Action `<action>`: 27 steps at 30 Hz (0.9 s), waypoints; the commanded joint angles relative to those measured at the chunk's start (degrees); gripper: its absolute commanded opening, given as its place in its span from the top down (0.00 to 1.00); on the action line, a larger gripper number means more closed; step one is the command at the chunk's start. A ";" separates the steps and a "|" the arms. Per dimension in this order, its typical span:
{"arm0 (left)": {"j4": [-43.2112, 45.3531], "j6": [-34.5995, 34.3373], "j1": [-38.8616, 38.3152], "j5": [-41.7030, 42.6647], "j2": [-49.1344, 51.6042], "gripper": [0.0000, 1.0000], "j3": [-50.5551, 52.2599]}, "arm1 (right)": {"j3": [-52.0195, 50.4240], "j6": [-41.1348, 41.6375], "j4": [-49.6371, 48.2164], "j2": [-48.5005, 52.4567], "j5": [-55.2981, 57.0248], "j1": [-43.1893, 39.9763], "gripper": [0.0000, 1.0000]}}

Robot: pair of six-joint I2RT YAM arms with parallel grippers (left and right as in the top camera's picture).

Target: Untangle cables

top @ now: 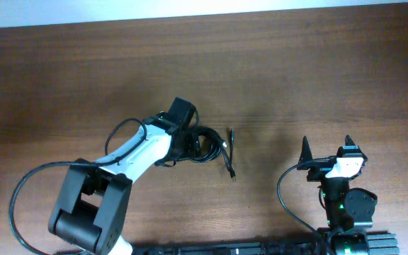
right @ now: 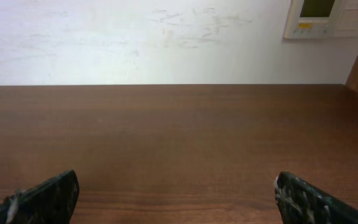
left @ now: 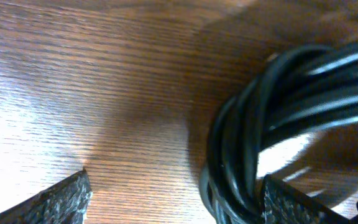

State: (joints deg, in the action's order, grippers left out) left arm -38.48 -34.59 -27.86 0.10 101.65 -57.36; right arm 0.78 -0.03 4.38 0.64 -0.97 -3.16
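Observation:
A bundle of black cables (top: 210, 145) lies coiled near the middle of the wooden table, with one loose end (top: 230, 161) trailing to the right and toward the front. My left gripper (top: 190, 142) is down at the coil's left side. In the left wrist view the coil (left: 278, 124) fills the right half, and the open fingers (left: 176, 199) straddle the cable strands with the right finger against them. My right gripper (top: 326, 150) is open and empty at the front right, far from the cables; its wrist view shows its open fingers (right: 176, 193) over bare table.
The wooden table (top: 317, 85) runs to a white wall at the back. A wall panel (right: 328, 17) shows at the upper right of the right wrist view. The arms' own black supply cables loop by each base (top: 20, 205).

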 commanded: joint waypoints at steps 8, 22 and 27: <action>4.76 -0.55 -2.73 -5.11 5.70 0.88 1.36 | -0.46 -0.17 0.09 -0.33 0.13 0.52 0.01; -14.36 49.09 -2.64 -2.56 0.59 1.00 -23.10 | -0.46 -0.17 0.09 -0.28 0.15 0.52 0.01; -13.03 59.93 -2.64 7.69 2.43 1.00 -21.40 | -0.46 -0.17 0.09 -0.28 0.13 0.52 0.01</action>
State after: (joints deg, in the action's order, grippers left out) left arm -52.38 18.46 -30.63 1.89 104.05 -79.29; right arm 0.78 -0.05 4.38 0.64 -0.95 -3.16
